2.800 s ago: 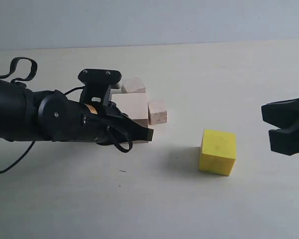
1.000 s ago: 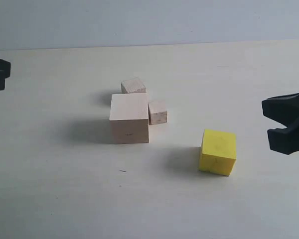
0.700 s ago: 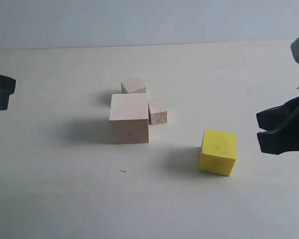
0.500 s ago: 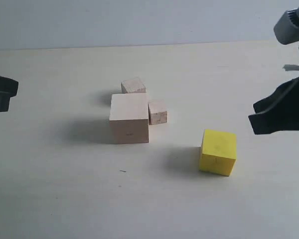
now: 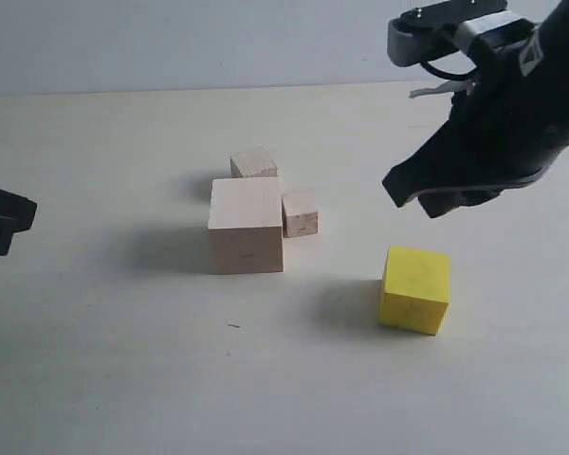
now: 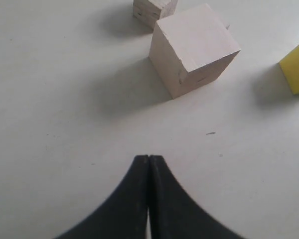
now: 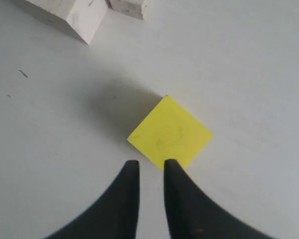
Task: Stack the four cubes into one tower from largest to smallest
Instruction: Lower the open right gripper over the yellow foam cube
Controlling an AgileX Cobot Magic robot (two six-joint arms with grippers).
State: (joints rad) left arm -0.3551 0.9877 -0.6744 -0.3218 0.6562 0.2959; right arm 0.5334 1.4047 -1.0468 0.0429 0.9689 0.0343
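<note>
Right gripper (image 5: 408, 197) is swinging in from the 3 o'clock edge of the exterior view and is now hanging over the middle-right of the surface (image 5: 123, 379), higher and further in than a second ago. Its jaws, closed then, are now standing a narrow slit apart with nothing between them. Left gripper (image 5: 19, 213) is sitting back at the 9 o'clock edge, jaws pressed together, empty, having withdrawn from the wooden cluster it was covering earlier. Cubes are not shifting.

Layout, exterior view: large wooden cube (image 5: 247, 225) is sitting near centre. Small wooden cube (image 5: 254, 163) is lying just at its 12 o'clock; cannot tell whether they are touching. Smallest wooden cube (image 5: 300, 211) is lying at its 3 o'clock side, apparently in contact. Yellow cube (image 5: 415, 289) is resting alone at roughly 4 o'clock from the large cube, well apart. No stacking done yet.

Handling judgement: yellow cube is looking rigid, light, flat-faced, not fragile, unlikely to slip. Best hold is on two opposite vertical faces, mid-height, jaws square to them.

Relative position: right gripper is hovering above the yellow cube, toward its 12 o'clock in the exterior view, not touching. Right wrist view is showing the cube turned corner-on just beyond the fingertips (image 7: 132, 172), and wider than the present gap. Judging that the jaws are needing to open further and the wrist to rotate before descending.
</note>
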